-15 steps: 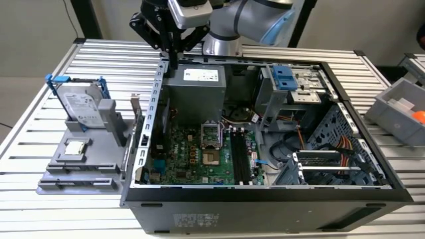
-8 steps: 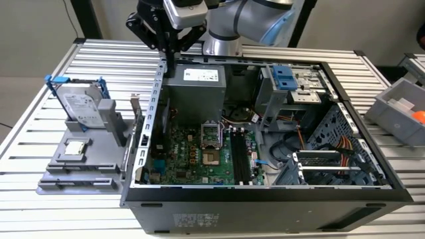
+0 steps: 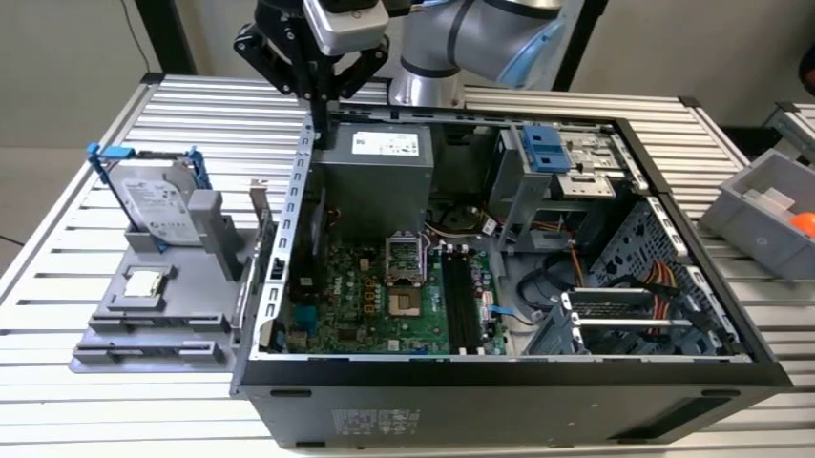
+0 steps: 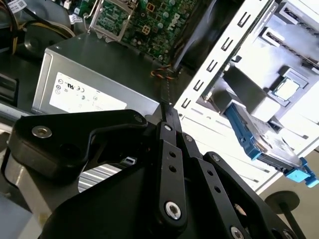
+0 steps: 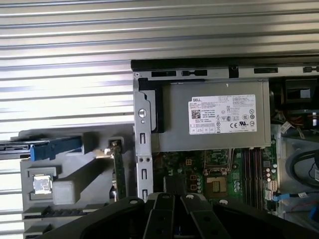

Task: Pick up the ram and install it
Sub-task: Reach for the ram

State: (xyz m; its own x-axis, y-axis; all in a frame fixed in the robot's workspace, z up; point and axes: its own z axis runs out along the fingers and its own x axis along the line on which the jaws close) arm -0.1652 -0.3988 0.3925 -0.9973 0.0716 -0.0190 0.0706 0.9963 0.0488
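Gripper [image 3: 317, 107], fingers closed on nothing, hangs above the open computer case [image 3: 510, 382]. The ram [image 5: 118, 172] stands edgewise in the grey holder [image 3: 128, 329] just outside the case wall, toward 7 o'clock from the gripper in the exterior view.

Beside the power supply [image 3: 373, 181], I see the motherboard [image 3: 363, 286] open from above, with room for the gripper [image 3: 319, 107]. The case wall [image 3: 301, 191] stands just off one flank. The power supply crowds the other.

The table [image 3: 191, 105] is shiny ribbed metal, the power supply [image 5: 219, 119] matt grey metal, the drive frame [image 5: 55, 148] blue plastic.
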